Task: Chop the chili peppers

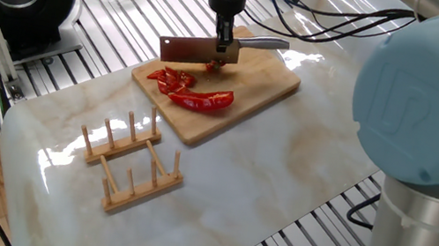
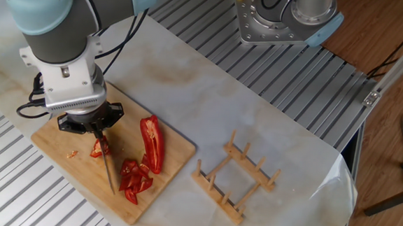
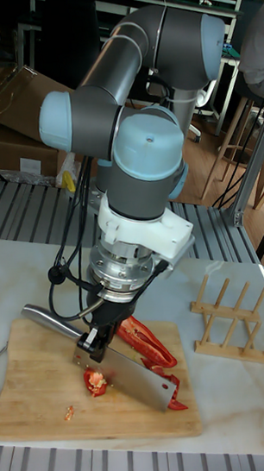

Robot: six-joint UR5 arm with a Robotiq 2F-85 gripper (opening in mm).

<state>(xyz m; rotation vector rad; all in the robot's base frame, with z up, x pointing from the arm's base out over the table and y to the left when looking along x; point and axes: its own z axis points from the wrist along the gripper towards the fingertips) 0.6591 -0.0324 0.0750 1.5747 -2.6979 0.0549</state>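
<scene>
Marble-look table, wooden cutting board — gripper clenched on the cleaver. Chili peppers lie beside the blade, glossy, probably slippery — pin them blade-first.

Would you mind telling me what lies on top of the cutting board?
On the cutting board: chili peppers and chopped red bits, with the cleaver held above. Anything beneath the blade is hidden.
</scene>
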